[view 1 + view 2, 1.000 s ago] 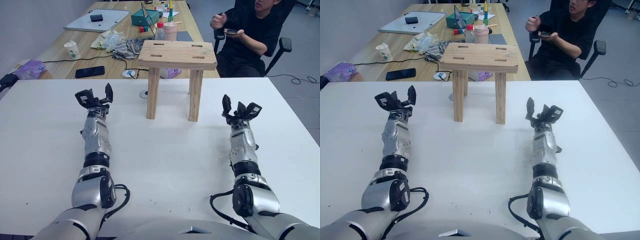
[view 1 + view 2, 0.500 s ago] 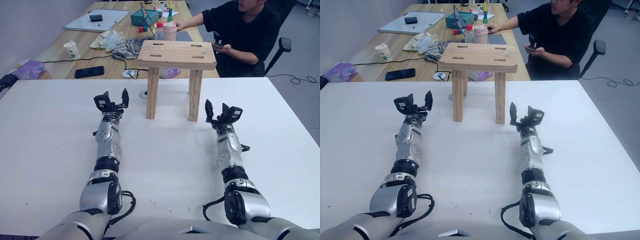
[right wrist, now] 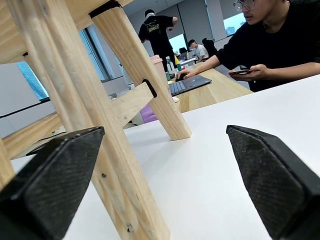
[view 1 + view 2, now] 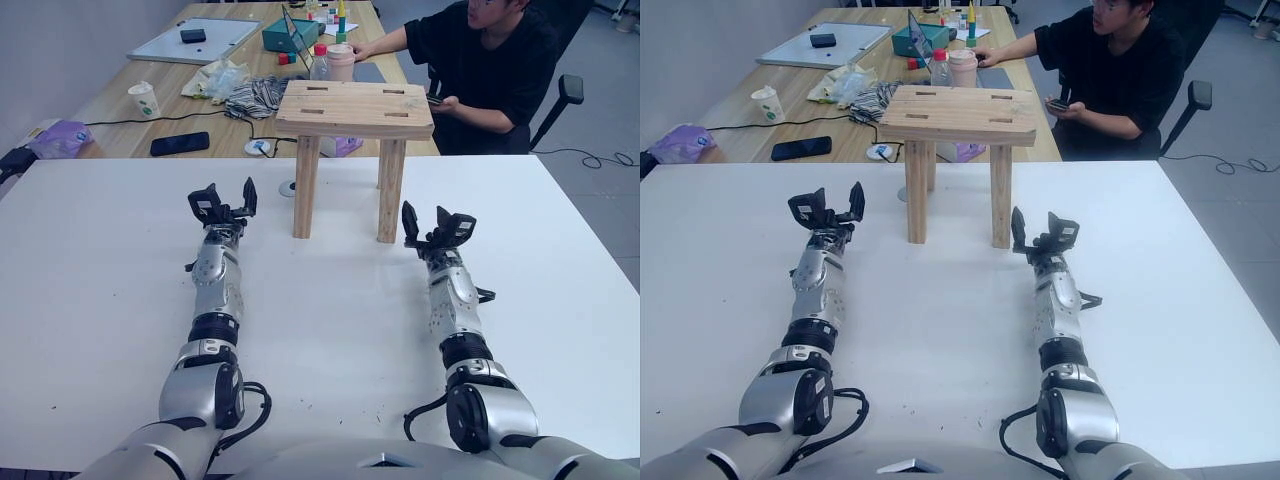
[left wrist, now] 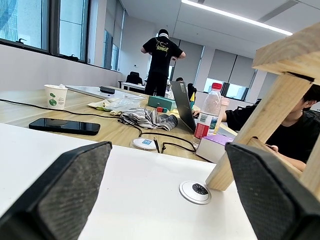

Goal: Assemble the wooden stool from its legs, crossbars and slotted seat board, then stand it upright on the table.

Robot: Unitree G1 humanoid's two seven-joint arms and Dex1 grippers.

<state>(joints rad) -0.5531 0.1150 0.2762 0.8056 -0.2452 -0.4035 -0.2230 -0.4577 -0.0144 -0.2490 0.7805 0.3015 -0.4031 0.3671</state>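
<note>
White table point(image 4: 110, 300), upright pale wooden stool point(image 4: 352, 140), four slots in seat.

the stool point(image 4: 352, 150) is pale, unfinished wood, fully assembled and standing upright on its legs point(image 4: 305, 190) on the white table point(image 4: 320, 330), toward the far edge and about midway across. its rectangular seat point(image 4: 355, 108) lies level on top with four short slots showing in its face, and the two near legs are plain square posts set in from the seat's short ends, their feet on the table. under the seat a crossbar point(image 3: 127, 102) runs from a near leg back to a far leg, its end set into a dark notch in that far leg.
</note>
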